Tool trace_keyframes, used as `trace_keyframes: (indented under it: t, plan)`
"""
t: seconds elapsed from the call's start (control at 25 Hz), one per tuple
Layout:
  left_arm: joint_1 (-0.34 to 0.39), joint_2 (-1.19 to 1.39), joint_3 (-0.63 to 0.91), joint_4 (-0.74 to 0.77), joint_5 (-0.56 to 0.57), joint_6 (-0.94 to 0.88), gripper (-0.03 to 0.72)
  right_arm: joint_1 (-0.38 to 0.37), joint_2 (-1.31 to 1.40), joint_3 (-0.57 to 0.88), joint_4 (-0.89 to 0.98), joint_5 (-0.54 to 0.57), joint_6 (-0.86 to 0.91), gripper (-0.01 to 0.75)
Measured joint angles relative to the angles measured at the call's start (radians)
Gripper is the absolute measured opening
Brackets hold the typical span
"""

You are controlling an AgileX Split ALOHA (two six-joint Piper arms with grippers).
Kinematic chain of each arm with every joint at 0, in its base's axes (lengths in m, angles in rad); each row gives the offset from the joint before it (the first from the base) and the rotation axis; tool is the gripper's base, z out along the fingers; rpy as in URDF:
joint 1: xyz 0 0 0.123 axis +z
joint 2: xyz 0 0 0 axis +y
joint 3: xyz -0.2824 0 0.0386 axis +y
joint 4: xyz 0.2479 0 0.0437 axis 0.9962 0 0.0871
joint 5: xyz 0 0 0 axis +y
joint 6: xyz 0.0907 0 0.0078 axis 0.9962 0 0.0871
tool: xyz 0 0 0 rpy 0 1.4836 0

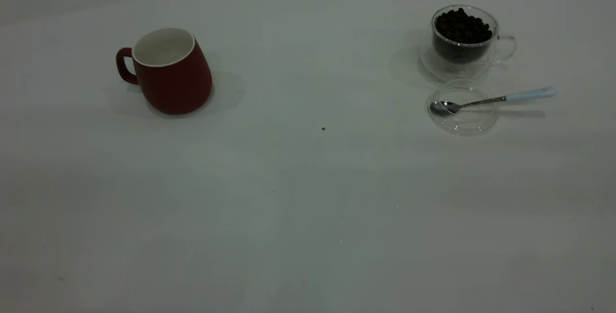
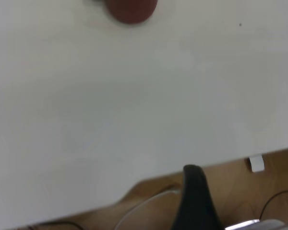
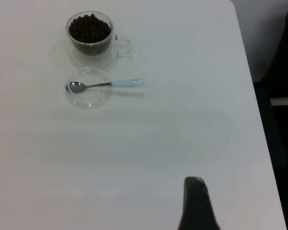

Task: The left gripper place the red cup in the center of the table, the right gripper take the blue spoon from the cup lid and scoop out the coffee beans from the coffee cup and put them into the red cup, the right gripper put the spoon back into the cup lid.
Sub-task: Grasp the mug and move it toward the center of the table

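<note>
1. Left gripper (image 2: 196, 201) sits back at the table (image 1: 308, 207) edge, only one dark finger showing, so can't tell how its jaws stand.
2. Right gripper (image 3: 198, 206): open.
3. Red cup (image 1: 166, 70) stands upright on the left.
4. Spoon (image 1: 495, 98) rests bowl-down in the clear lid (image 1: 463, 108), just beside the glass cup (image 1: 464, 38) of beans.
</note>
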Motion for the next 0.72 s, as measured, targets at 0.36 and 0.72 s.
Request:
trace_keyframes:
  t: [0.36, 0.72]
  plan:
    - [0.000, 0.404, -0.076, 0.003, -0.295, 0.087, 0.587, 0.000, 0.000, 0.000, 0.000, 0.000, 0.000, 0.543]
    - [0.000, 0.980, -0.373, 0.011, -0.388, 0.083, 0.587, 0.000, 0.000, 0.000, 0.000, 0.000, 0.000, 0.543]
